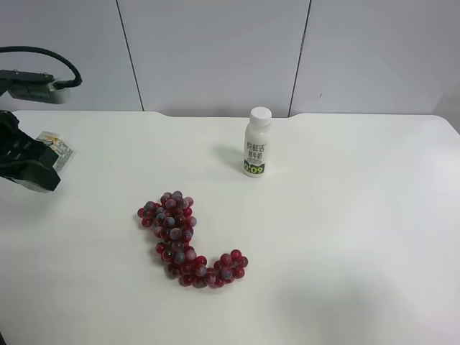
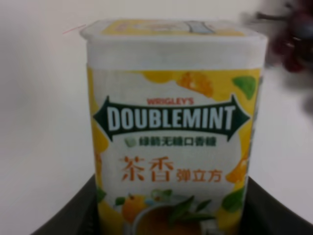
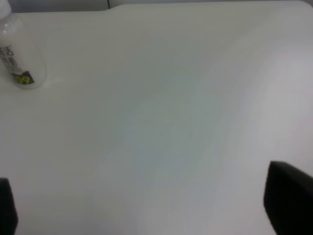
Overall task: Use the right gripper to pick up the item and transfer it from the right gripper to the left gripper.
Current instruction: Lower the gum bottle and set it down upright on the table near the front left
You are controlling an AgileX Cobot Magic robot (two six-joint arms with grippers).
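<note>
Clearly, the left gripper (image 1: 43,162) is clenched on the item (image 2: 171,137) — the left wrist view shows the cream carton with orange fruit print and a green label, upright between two black fingers (image 2: 68,223), one against each side. In the exterior high view this claw sits at the view's far left, close to that margin of the table (image 1: 359,237), with the carton's end poking out toward the middle. Whether the carton clears the surface I cannot tell.

The right gripper (image 3: 146,208) stands wide apart, grasping nothing. Its two black fingertips (image 3: 288,200) frame bare tabletop, and it is out of the exterior view.

The white bottle (image 1: 256,142) stands upright near the table's far edge, just short of the wall panels (image 1: 215,50). The grape bunch (image 1: 187,241) lies in a curve nearer the front, well apart from both bottle and carton. Open surface spreads across the exterior view's whole right side — out to the rounded far corner.
</note>
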